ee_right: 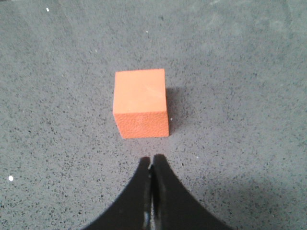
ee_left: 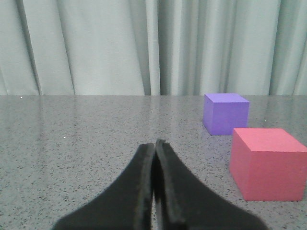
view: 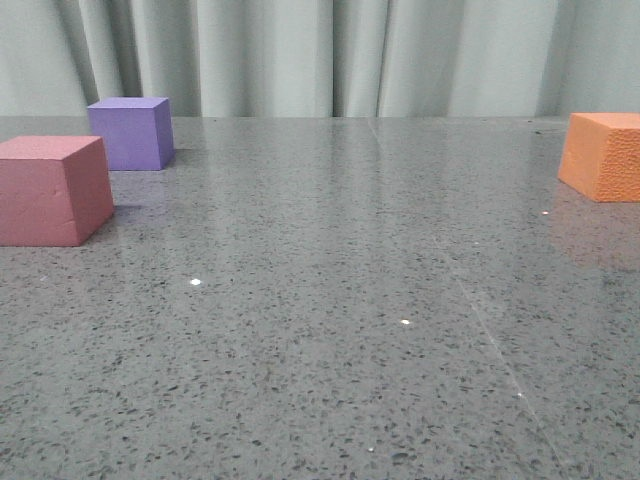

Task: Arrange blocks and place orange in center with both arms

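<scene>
Three foam blocks sit apart on your speckled grey table (view: 330, 330), with nothing yet in the middle: the pink-red block (view: 52, 190) and the purple block (view: 130, 132) stand near each other at the far left in the front view, purple just behind, while the orange block (view: 603, 156) rests alone at the right edge of that view. Your right gripper (ee_right: 152, 165) looks down on the orange block from above, its fingers pressed together and holding nothing, the block lying just ahead of the tips and untouched; that placement suggests the right arm is lined up to take the orange one, being the nearer arm. Your left gripper (ee_left: 154, 148) is likewise closed and empty, held low and level over the table, with the pink-red and purple blocks ahead and off to one side of its tips. By the look of things the arranging has not begun. You will likely need to spread the right fingers before lowering onto the orange block, since closed tips would only push it; the foam looks light and may slide on the glossy top.
</scene>
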`<state>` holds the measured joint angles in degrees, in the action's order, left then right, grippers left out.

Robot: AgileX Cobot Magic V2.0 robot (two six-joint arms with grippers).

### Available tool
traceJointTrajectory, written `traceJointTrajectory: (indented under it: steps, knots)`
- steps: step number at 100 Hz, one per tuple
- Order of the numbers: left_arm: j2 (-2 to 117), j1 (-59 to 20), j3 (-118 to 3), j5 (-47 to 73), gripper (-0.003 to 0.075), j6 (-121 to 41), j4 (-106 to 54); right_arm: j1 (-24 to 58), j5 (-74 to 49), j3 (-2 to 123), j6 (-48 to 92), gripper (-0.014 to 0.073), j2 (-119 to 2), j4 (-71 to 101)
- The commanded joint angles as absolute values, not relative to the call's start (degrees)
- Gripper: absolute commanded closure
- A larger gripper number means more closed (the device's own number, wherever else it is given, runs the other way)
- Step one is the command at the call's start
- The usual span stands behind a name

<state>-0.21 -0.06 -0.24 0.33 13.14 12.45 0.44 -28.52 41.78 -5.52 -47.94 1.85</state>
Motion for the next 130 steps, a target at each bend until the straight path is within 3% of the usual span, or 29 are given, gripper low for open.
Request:
traceJointTrajectory:
  steps: [1, 7, 16, 24, 33, 39, 65, 130]
  knots:
    - [-2.1, -0.4, 2.9, -4.0, 0.0739, 13.2, 12.0, 0.2, -24.1, 43.9, -5.1, 0.0648, -48.7, 2.0]
    - [-2.1, -0.4, 2.9, -4.0, 0.0739, 13.2, 12.0, 0.2, -23.9, 43.9, -5.1, 0.0616, -48.8, 2.0]
    - [-2.1, -0.4, 2.9, -4.0, 0.0739, 13.2, 12.0, 0.2, -22.6, 43.9, -5.1, 0.0494, -48.8, 2.0]
    - [-2.1, -0.4, 2.9, -4.0, 0.0739, 13.2, 12.0, 0.2, -21.8, 43.9, -5.1, 0.0328, -48.8, 2.0]
    - [-2.1, -0.4, 2.9, -4.0, 0.0739, 13.2, 12.0, 0.2, -20.1, 43.9, -5.2, 0.0055, -48.8, 2.0]
    - [-2.1, -0.4, 2.9, -4.0, 0.0739, 13.2, 12.0, 0.2, -19.3, 43.9, -5.2, -0.0079, -48.8, 2.0]
    - [-2.1, -0.4, 2.9, -4.0, 0.0739, 13.2, 12.0, 0.4, -21.9, 46.7, -5.7, -0.0045, -50.9, 3.7]
    - [-2.1, -0.4, 2.9, -4.0, 0.0739, 13.2, 12.0, 2.7, -34.4, 76.4, -2.8, -0.0045, -82.5, 3.9]
